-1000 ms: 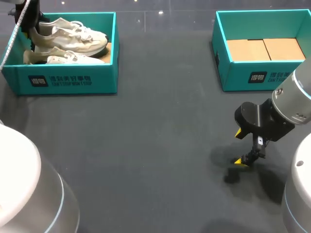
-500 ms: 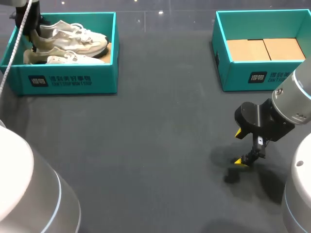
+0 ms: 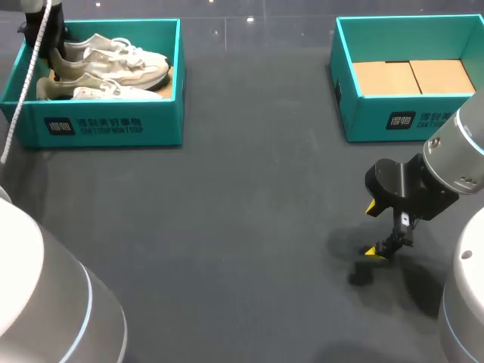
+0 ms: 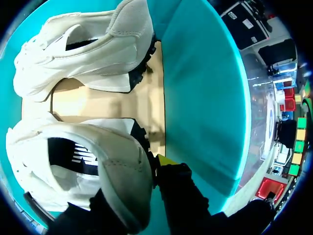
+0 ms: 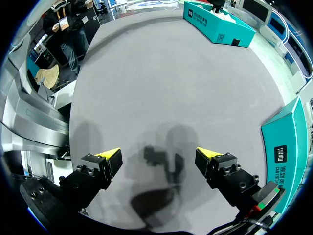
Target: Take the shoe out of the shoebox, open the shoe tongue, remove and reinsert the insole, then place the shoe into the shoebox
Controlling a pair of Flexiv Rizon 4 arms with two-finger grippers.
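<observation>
The left tool [image 4: 129, 196] clamps the heel of a white shoe [image 4: 98, 161] inside the teal shoebox [image 3: 113, 125], which bears black print, at the table's [image 3: 227, 227] far left corner. The right tool [image 5: 159, 156] hangs wide open near the right edge.

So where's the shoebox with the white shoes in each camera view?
Head view: the shoebox sits at the table's far left.
Left wrist view: it fills the picture, teal wall beside the shoes.
Right wrist view: small, far across the table.
Shared landmark: the white shoes, in all three views.
</observation>
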